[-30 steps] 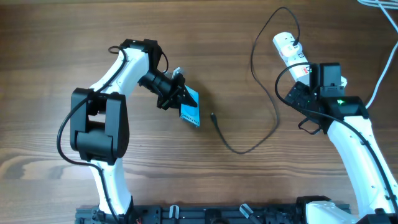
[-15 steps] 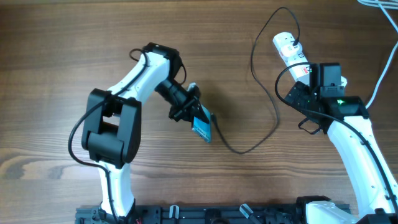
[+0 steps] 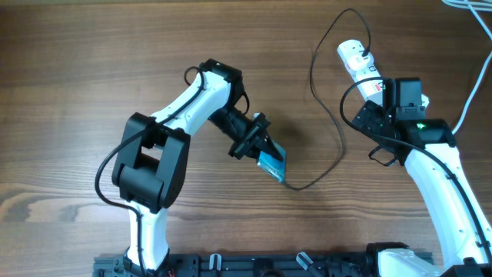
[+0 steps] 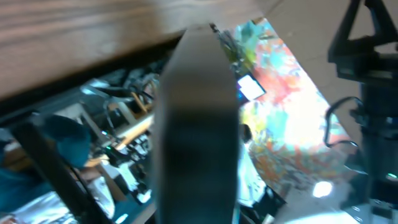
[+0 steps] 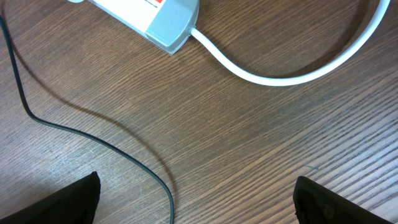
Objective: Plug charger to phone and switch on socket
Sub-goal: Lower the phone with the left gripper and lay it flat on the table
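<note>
My left gripper [image 3: 260, 148] is shut on the phone [image 3: 271, 165], teal face up, held tilted over the table's middle. In the left wrist view the phone [image 4: 198, 124] fills the centre as a dark blurred slab. The charger [image 3: 334, 123] is a thin black cable looping from the socket [image 3: 359, 63] down to just beside the phone; its plug tip is hidden by the phone. My right gripper [image 5: 196, 208] is open and empty, low over bare wood near the socket's end [image 5: 163, 20], with the cable [image 5: 74, 134] running between its fingers.
The socket's thick white cord [image 5: 292, 71] curves off to the right and runs up past the table's far right corner [image 3: 473, 69]. The table's front edge carries a black rail [image 3: 261, 265].
My left arm has swung right and toward the front with the phone, from the left-middle to over the cable's free end. The right arm has not moved.
</note>
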